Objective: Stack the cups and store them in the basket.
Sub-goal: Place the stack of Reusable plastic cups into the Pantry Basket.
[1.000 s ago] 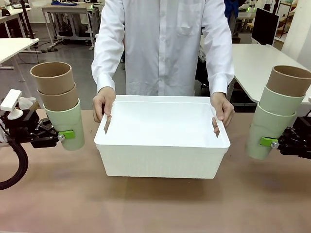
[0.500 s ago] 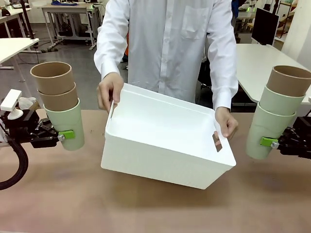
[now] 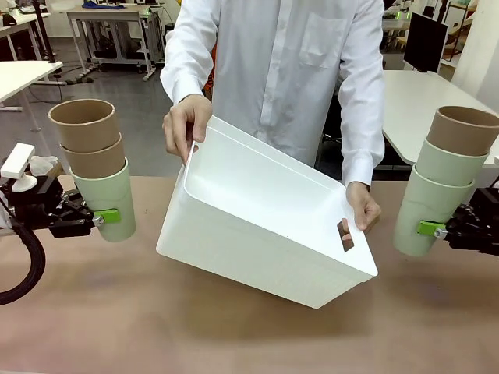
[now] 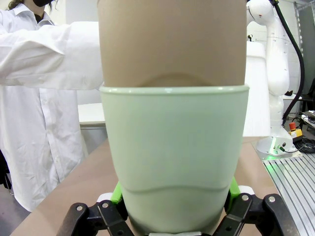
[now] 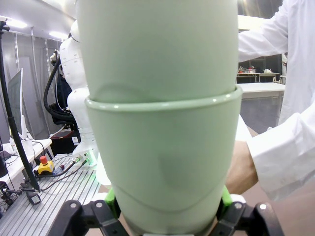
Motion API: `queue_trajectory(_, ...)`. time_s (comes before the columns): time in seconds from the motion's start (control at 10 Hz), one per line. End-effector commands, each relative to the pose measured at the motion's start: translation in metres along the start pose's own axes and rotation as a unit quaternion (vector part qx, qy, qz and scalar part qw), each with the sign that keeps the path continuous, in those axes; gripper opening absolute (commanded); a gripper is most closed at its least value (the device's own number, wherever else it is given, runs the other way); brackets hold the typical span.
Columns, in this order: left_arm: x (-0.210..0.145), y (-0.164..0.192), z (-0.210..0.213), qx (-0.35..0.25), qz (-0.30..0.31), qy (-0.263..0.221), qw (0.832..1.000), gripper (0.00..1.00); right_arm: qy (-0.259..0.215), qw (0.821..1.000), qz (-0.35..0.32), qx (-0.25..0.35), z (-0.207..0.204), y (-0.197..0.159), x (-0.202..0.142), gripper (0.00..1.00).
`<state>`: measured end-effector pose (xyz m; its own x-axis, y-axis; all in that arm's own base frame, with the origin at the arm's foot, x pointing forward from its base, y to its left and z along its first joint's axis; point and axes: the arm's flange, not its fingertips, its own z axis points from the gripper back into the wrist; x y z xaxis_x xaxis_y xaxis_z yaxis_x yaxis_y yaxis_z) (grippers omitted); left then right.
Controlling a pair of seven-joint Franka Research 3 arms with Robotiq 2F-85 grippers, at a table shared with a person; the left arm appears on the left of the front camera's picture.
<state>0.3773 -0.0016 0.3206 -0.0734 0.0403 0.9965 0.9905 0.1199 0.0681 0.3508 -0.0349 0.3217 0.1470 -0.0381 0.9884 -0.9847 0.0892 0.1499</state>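
While a person tips the white basket (image 3: pixel 249 249) over the middle of the table (image 3: pixel 93 319), one hand (image 3: pixel 187 123) lifting its short end at eleven o'clock and the other hand (image 3: pixel 363 209) steadying the low end at four o'clock, both arms hold cups. At nine o'clock from the basket, the left tool (image 3: pixel 105 218) is clamped on the bottom mint cup of the left stack (image 3: pixel 92 156), which has two brown cups nested above it. At three o'clock, the right tool (image 3: pixel 433 229) is clamped on the right stack (image 3: pixel 446 175): two mint cups with one brown on top. Stacking looks done as two threes, so storing seems to be the step in hand. The next move likely calls for carrying a stack over the basket's open mouth and releasing it low, once the basket sits steady. No brand, label or writing is readable on the cups or the basket.
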Motion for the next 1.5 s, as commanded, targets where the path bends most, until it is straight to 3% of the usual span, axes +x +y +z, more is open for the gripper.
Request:
queue_trajectory(0.0,0.003,-0.002,-0.002,-0.003,-0.008,-0.003,1.000,0.85,0.017,0.999,0.015,-0.026,-0.007,0.011,0.022,0.85)
queue_trajectory(0.4,0.003,-0.002,-0.002,-0.003,-0.008,-0.003,1.000,0.85,0.096,0.992,0.047,-0.063,-0.040,0.039,0.091,0.85)
queue_trajectory(0.8,0.003,-0.002,-0.002,-0.003,-0.008,-0.003,1.000,0.85,0.200,0.973,0.071,-0.095,-0.109,0.073,0.144,0.85)
queue_trajectory(1.1,0.003,-0.002,-0.002,-0.003,-0.008,-0.003,1.000,0.85,0.305,0.938,0.092,-0.134,-0.168,0.093,0.155,0.85)
queue_trajectory(1.4,0.003,-0.002,-0.002,-0.003,-0.008,-0.003,1.000,0.85,0.380,0.909,0.093,-0.144,-0.208,0.087,0.145,0.85)
